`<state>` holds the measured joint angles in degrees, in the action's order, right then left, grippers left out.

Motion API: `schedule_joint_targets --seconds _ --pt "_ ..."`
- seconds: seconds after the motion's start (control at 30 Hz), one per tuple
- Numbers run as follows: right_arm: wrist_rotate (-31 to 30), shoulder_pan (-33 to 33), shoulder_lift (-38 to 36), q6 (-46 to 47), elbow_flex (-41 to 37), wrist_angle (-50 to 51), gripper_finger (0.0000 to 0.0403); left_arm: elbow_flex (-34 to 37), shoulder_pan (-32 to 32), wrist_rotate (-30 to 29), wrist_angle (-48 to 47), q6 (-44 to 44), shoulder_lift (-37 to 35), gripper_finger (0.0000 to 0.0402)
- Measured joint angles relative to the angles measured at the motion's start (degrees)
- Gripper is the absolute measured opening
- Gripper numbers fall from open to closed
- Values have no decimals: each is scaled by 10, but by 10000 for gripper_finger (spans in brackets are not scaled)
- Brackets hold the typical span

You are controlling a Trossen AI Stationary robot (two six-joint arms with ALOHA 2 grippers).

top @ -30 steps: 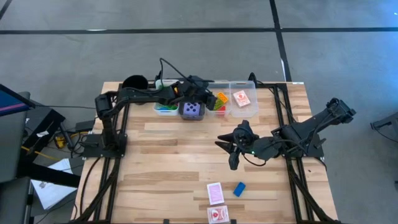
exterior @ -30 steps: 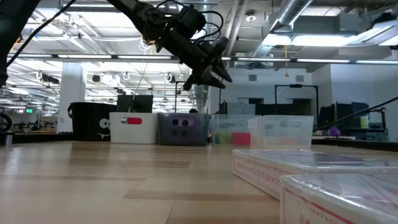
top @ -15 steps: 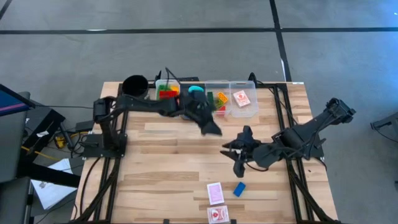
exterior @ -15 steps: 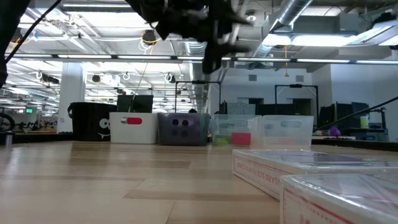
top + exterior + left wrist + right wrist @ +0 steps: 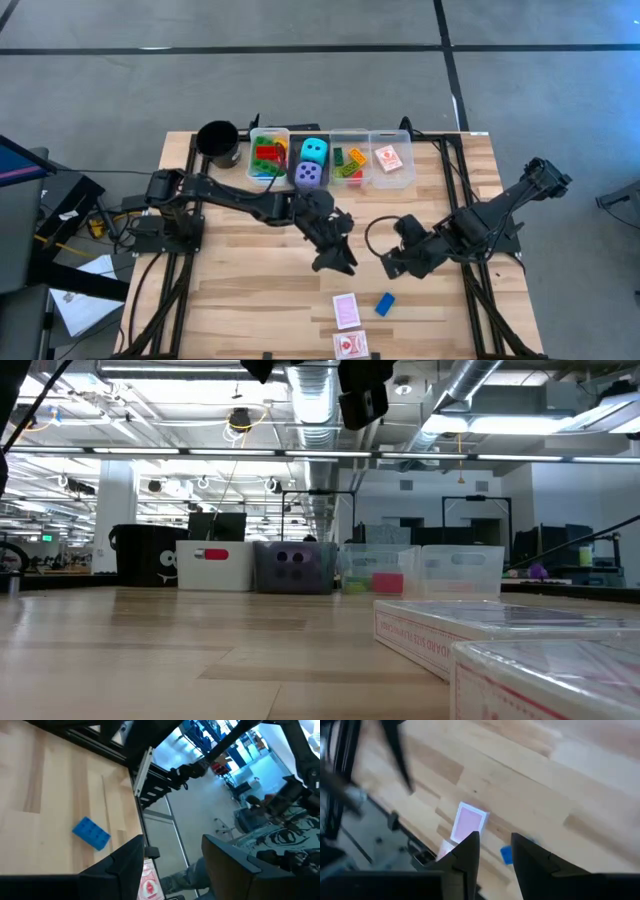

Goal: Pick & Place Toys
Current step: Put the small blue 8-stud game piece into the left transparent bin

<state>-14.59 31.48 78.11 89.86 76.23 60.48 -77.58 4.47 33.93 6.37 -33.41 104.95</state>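
A blue brick (image 5: pixel 385 303) lies flat on the table near its front edge, beside two red-white cards (image 5: pixel 346 310) (image 5: pixel 350 345). My left gripper (image 5: pixel 336 262) hangs open above the middle of the table, left of the brick and back from it. Its wrist view shows the brick (image 5: pixel 91 833) and a card (image 5: pixel 150 882) ahead of the empty fingers (image 5: pixel 120 867). My right gripper (image 5: pixel 390 266) hovers close by on the right, tipped downward. Its fingers stand a little apart and empty, above a card (image 5: pixel 468 821) and the brick (image 5: pixel 506 854).
Along the far edge stand a black cup (image 5: pixel 218 140), a bin of bricks (image 5: pixel 268 155), a bin with a purple die (image 5: pixel 308 175) and a cyan die (image 5: pixel 314 150), a second brick bin (image 5: pixel 348 160) and a bin with a card (image 5: pixel 390 158). The two grippers hang close together.
My left gripper has swung from over the bins at the far edge toward the near edge, out over the middle of the table, turning as it went. My right gripper has tipped downward, rolled and sunk a little toward the near edge.
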Motion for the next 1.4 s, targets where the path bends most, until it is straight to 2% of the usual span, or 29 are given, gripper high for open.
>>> schedule_joint_targets --seconds 0.17,0.37,0.53,0.67,0.73,0.83,0.93,1.2,1.4 --pt "30 1 21 166 -7 11 107 0 3 0 0 0 0 190" --pt "31 38 118 334 -17 -38 125 0 -7 9 -25 4 0 186" --pt "67 62 211 405 -16 -188 193 0 -17 75 -83 33 0 188" --pt "73 71 266 434 -16 -313 268 0 -16 78 -126 96 0 185" --pt "77 68 289 437 -6 -340 299 0 -16 80 -140 106 0 184" --pt "96 58 316 437 11 -328 329 0 -15 80 -152 107 0 184" --pt "113 50 329 437 35 -283 341 0 -15 80 -153 107 0 184" --pt "135 56 324 437 94 -67 337 0 -15 80 -153 107 0 180" --pt "165 51 328 437 101 -16 336 0 -15 79 -153 107 0 181"
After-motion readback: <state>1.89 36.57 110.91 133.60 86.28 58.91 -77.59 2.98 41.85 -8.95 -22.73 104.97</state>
